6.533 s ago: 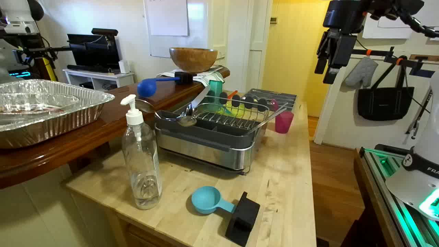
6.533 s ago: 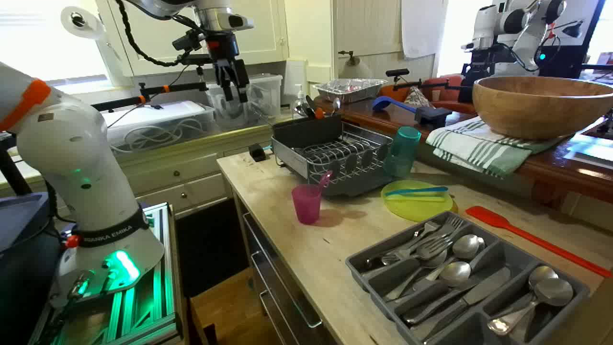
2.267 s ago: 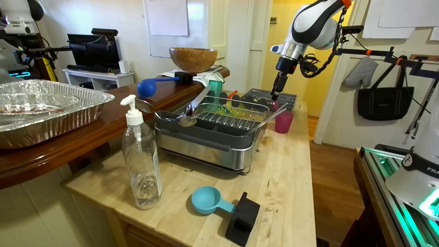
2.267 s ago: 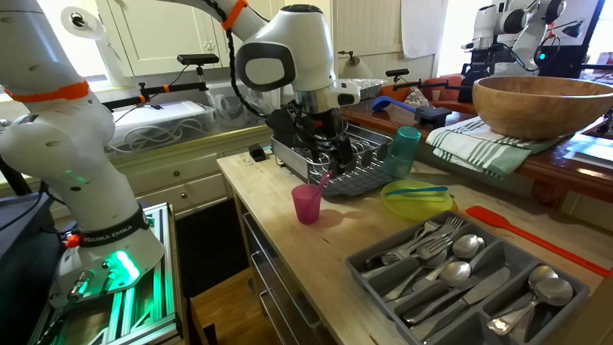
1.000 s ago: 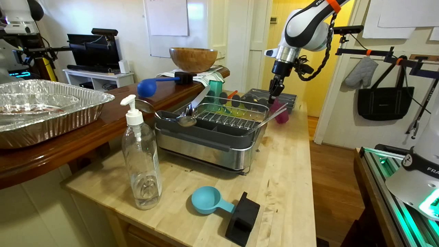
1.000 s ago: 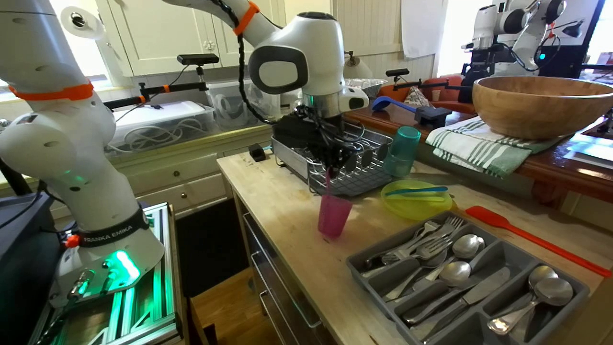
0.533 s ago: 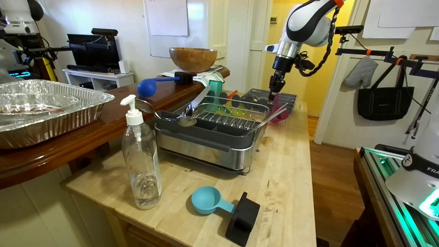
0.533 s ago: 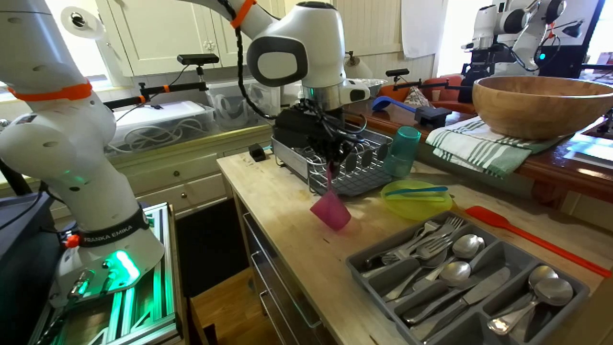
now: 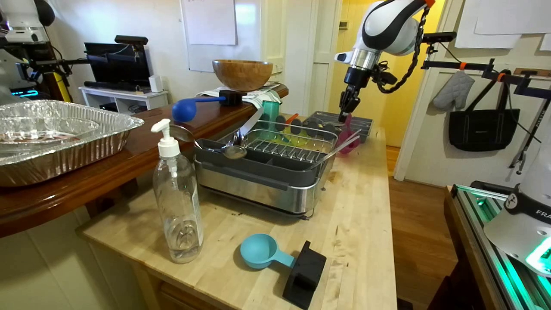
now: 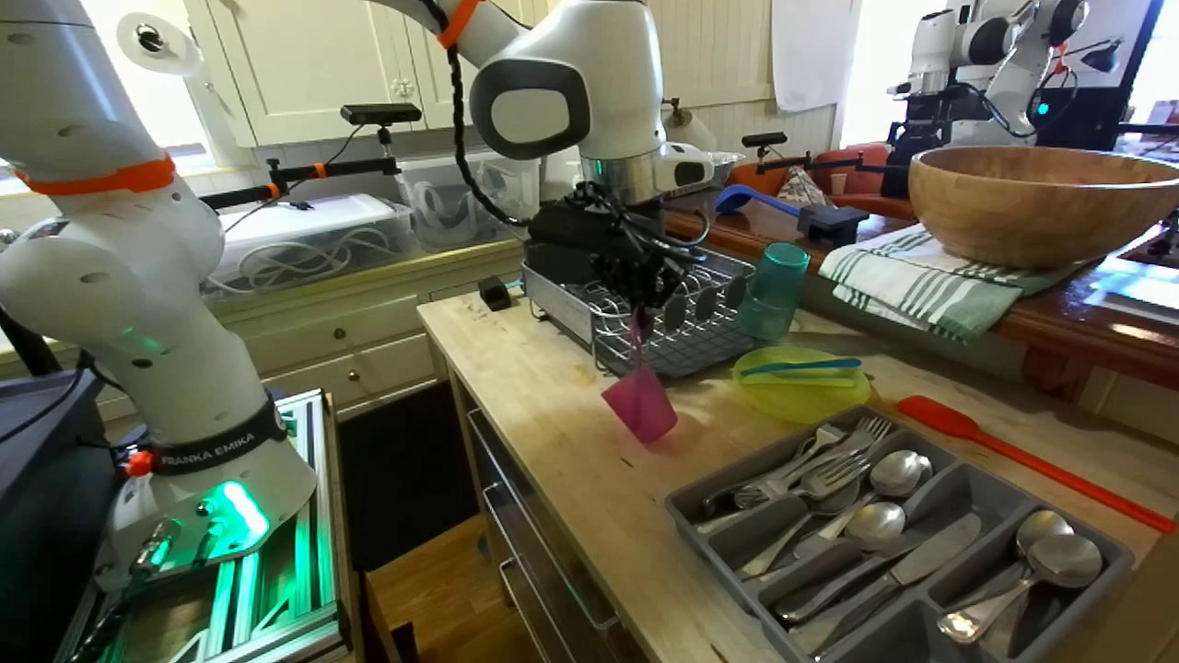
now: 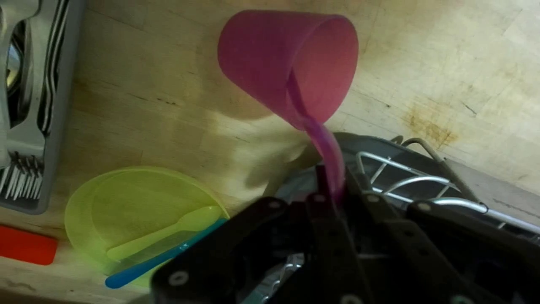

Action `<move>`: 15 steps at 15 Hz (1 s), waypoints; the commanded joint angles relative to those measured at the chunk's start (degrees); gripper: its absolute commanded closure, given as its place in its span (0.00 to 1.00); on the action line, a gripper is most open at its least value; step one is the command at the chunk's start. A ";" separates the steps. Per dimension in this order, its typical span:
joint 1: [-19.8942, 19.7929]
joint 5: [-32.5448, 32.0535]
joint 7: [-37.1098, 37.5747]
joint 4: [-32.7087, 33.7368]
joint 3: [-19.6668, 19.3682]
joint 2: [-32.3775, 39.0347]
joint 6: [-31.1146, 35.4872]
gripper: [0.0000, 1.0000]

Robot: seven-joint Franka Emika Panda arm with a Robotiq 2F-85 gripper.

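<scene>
Holding a pink spoon (image 11: pixel 328 145) by its upper end, with the hand (image 11: pixel 338 179) pinched narrow around it, above the desk (image 10: pixel 516 368) and close to the end of the dish rack (image 9: pixel 258 189). Running down from the grip, as seen from the wrist, into a pink cup (image 11: pixel 259 50) and lying against its inner wall. Showing that cup tilted well off upright, between the rack and the cutlery tray (image 10: pixel 995 488), nearer the rack.

Judging progress from the poses alone: done with taking hold of the spoon, done with tipping the cup along with it. Not yet done: letting go, drawing spoon and cup apart, or resting the cup flat on its base. Probably partway, then, with the grip made and the release outstanding. Hard to make out whether touching the desk at the base edge or hanging clear of it, so no firm verdict on any lifting.

Lying near the cup, out of the grip: a yellow plate (image 11: pixel 133 198) bearing a yellow spoon (image 11: pixel 202 217) and a blue utensil (image 11: pixel 164 254). Lying farther off, just beside the tray: a red spatula (image 10: pixel 1032 460). Standing just beside the rack, apart from the hand: a teal cup (image 10: pixel 774 290).
</scene>
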 commanded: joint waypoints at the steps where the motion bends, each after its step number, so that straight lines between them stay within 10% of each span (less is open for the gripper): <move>1: -0.83 -1.18 0.50 0.14 -0.31 -0.58 -0.47 0.98; 15: -2.70 -1.72 2.60 1.23 -1.57 0.22 0.98 0.98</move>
